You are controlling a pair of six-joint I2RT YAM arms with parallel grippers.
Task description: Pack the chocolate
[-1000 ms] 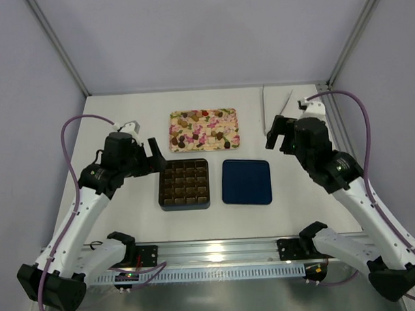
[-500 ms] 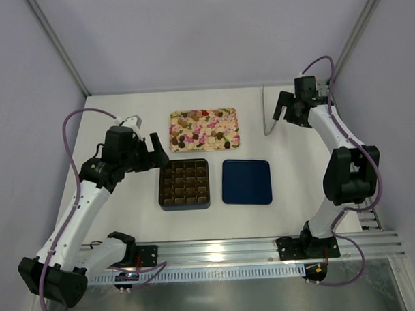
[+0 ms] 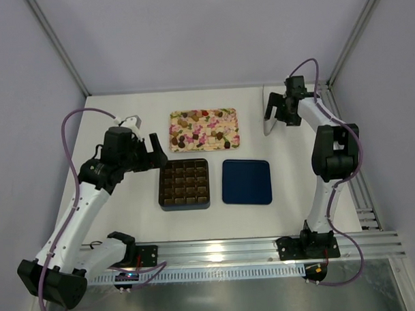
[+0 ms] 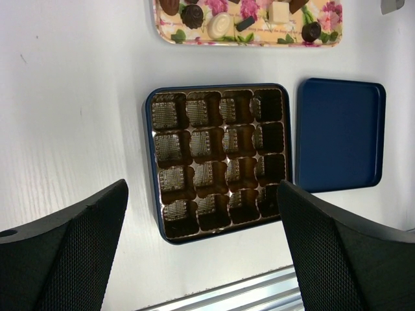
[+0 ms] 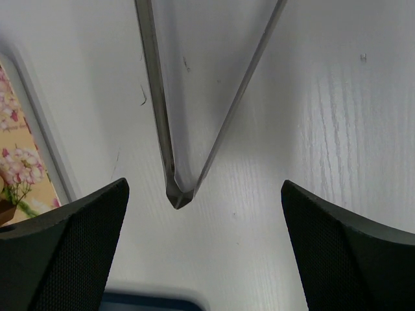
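Chocolate [image 4: 220,24] lay on the flowered tray [image 3: 230,112], none packed yet. Right hand [image 3: 277,112], spread wide and empty, hung over the tongs [image 5: 156,97]; next it likely had to descend and clasp them. Left hand [image 3: 155,152] gaped above the box [image 4: 148,155].

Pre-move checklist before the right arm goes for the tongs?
1. Right gripper open, thin metal tongs between its fingers in the wrist view: ok.
2. Its height above the tongs: cannot tell.
3. Left gripper open, empty: ok.
4. Dark brown sixteen-cell box empty: ok.
5. Flat navy-blue square lid off, beside box: ok.
6. Small assorted chocolates on floral rectangular tray: ok.
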